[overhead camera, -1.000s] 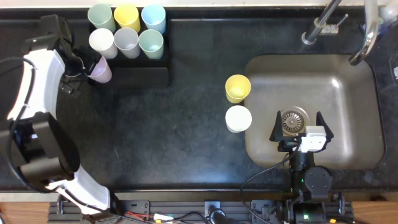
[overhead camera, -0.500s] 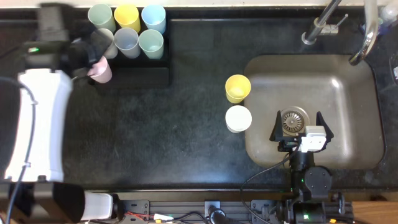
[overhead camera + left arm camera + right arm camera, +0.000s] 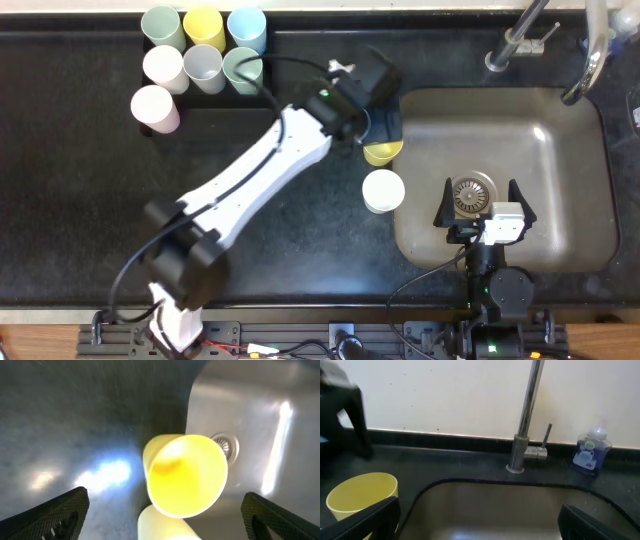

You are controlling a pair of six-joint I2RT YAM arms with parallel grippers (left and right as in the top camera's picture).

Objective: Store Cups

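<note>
A yellow cup (image 3: 382, 148) and a white cup (image 3: 383, 190) stand upright on the dark counter beside the sink's left rim. My left gripper (image 3: 381, 116) hangs open above the yellow cup (image 3: 185, 475), fingers wide on either side of it and not touching; the white cup (image 3: 159, 525) sits just beyond. A black rack (image 3: 240, 122) at the back left holds several cups, with a pink cup (image 3: 155, 108) upright at its front left. My right gripper (image 3: 481, 205) is open over the sink, and the yellow cup (image 3: 362, 494) lies off to its side.
The steel sink (image 3: 500, 97) with its drain (image 3: 473, 193) takes up the right side. A faucet (image 3: 525, 425) and a soap bottle (image 3: 590, 452) stand behind it. The dark counter (image 3: 300, 250) lies open between rack and sink.
My left arm let go of the pink cup at the rack and swung right across the counter to above the yellow cup. The right arm has not moved.
</note>
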